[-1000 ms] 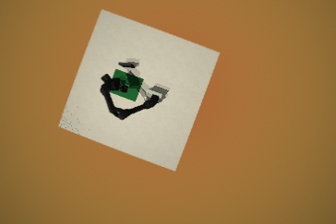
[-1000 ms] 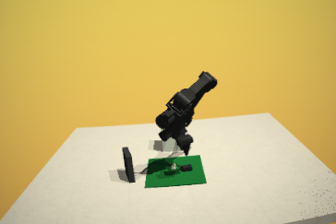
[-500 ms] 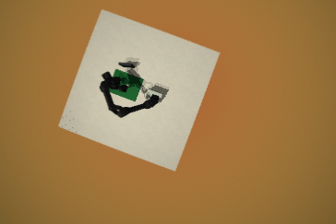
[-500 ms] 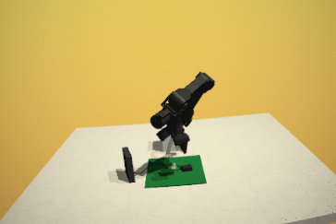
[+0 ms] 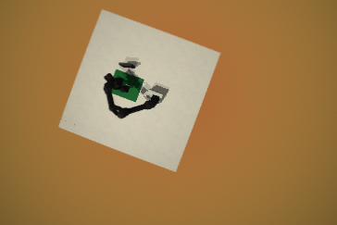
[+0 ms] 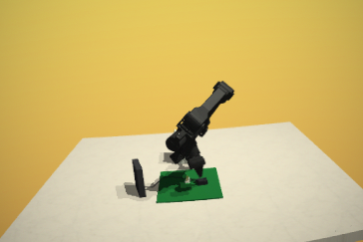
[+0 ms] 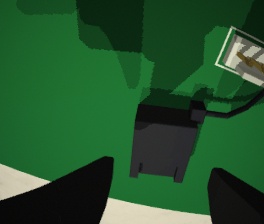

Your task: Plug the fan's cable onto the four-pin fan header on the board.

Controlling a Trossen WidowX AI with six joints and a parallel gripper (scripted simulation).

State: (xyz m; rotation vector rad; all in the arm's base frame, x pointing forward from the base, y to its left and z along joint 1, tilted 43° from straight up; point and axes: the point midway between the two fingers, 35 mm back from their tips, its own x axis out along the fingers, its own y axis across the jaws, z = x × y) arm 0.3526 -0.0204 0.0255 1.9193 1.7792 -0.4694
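Observation:
The dark plug (image 7: 164, 147) (image 6: 200, 181) lies on the green board (image 7: 42, 100) (image 6: 211, 192) (image 5: 132, 94), two ribs at its near end in the wrist view. Its black cable (image 7: 228, 115) leaves the far right corner. The white four-pin header (image 7: 244, 52) (image 6: 187, 179), outlined in white with brassy pins, is beyond the plug to the right in the wrist view, partly cut off. Nothing sits on its visible pins. My gripper (image 7: 162, 172) (image 6: 200, 174) is open, its fingertips on either side of the plug's near end, with gaps on both sides. Their exact height above the board is unclear.
The dark fan (image 6: 139, 178) (image 5: 129, 65) stands upright beside the board, with the cable running from it. The arm's base (image 5: 155, 99) is on the pale table (image 5: 185, 75) (image 6: 269, 165), across the board from the gripper. Arm shadows darken part of the board.

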